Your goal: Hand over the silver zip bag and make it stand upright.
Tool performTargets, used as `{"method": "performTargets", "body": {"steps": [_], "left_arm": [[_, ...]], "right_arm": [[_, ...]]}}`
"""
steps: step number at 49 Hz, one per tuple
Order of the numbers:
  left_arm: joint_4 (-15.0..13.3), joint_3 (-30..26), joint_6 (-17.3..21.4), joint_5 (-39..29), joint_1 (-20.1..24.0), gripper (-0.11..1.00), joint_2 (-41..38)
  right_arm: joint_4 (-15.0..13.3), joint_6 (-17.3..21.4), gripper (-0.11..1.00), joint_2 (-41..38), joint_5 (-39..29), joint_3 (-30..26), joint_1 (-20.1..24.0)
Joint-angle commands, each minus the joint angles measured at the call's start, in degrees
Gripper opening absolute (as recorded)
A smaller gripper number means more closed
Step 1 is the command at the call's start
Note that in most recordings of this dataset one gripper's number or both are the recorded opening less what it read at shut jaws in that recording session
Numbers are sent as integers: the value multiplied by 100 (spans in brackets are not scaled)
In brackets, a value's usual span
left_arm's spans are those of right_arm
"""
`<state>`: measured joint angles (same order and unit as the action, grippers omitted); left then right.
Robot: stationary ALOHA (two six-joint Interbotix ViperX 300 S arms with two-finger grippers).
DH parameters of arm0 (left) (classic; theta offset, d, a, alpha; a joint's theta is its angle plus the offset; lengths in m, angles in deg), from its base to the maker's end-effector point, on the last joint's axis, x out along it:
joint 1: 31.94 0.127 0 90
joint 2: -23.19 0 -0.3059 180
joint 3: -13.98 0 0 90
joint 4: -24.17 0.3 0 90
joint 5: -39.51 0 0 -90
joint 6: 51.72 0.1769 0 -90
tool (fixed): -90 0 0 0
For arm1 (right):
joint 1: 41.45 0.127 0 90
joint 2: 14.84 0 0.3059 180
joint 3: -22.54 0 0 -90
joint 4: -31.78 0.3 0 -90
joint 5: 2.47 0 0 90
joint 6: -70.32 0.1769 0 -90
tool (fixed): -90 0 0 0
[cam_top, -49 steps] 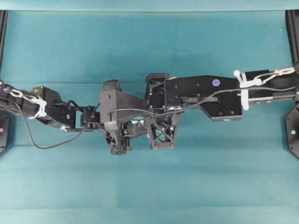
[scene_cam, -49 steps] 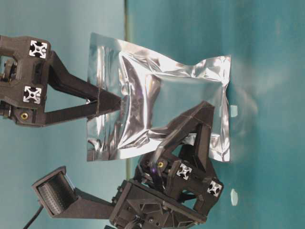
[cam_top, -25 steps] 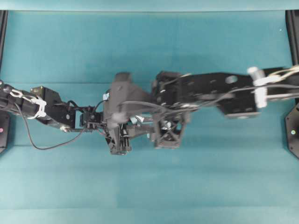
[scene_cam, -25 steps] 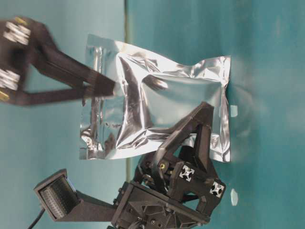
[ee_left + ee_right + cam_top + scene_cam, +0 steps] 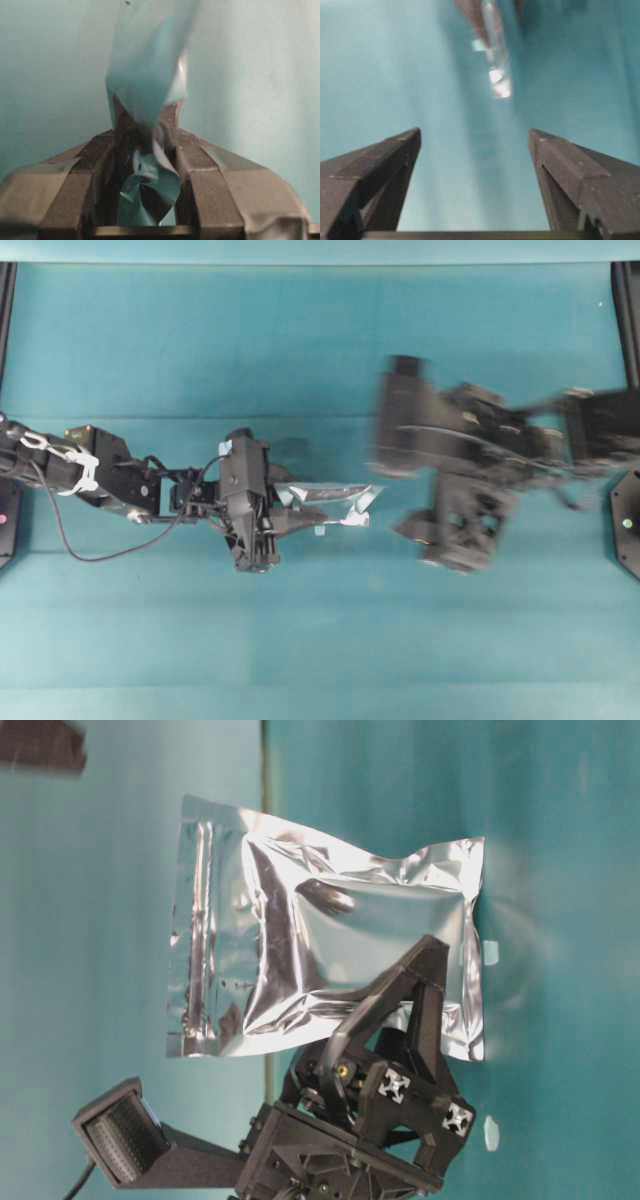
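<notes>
The silver zip bag (image 5: 330, 955) stood on its edge near the middle of the teal table (image 5: 320, 640). Its bottom edge seemed to touch the table, and its zip strip end pointed up and away from the table. From above, the bag looked like a thin shiny strip.

The left gripper (image 5: 147, 150) held the bag. Its two black fingers (image 5: 192, 180) were squeezed in on the crinkly foil, and the foil was bunched up between them. In the view from the table, this gripper gripped the bag at one side edge, close to its bottom end.

The right gripper (image 5: 475, 145) was wide apart and held nothing. Its two fingers stood far from each other, with only the teal table between them. The bag showed small and blurry well in front of it. From above, the right arm (image 5: 470, 460) looked blurry and its gripper sat just right of the middle of the table, a short gap from the bag.

A small white scrap (image 5: 490, 1132) lay on the table near the left gripper.
</notes>
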<state>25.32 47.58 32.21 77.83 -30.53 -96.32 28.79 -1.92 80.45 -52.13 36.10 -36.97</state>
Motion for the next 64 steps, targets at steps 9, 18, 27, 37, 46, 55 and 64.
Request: {"method": "performTargets", "body": {"steps": [9,18,27,37,46,55,64], "left_arm": [[18,79,9,18,-26,28,79],[18,88,9,18,-26,28,97],[9,79,9,-62,-26,28,97],[9,79,9,-211,-26,28,105],[18,79,9,-211,-26,28,105],[18,88,9,-211,-26,28,105],[9,79,9,-211,-26,28,105]], "right_arm": [[-18,176,88,1090,1301,967,114],[18,193,87,1714,2180,1784,149],[26,211,87,2101,2505,2250,264],[44,211,86,2373,2531,2487,325],[44,211,85,2514,2540,2593,316],[44,211,85,2549,2540,2610,316],[44,211,85,2549,2540,2646,316]]}}
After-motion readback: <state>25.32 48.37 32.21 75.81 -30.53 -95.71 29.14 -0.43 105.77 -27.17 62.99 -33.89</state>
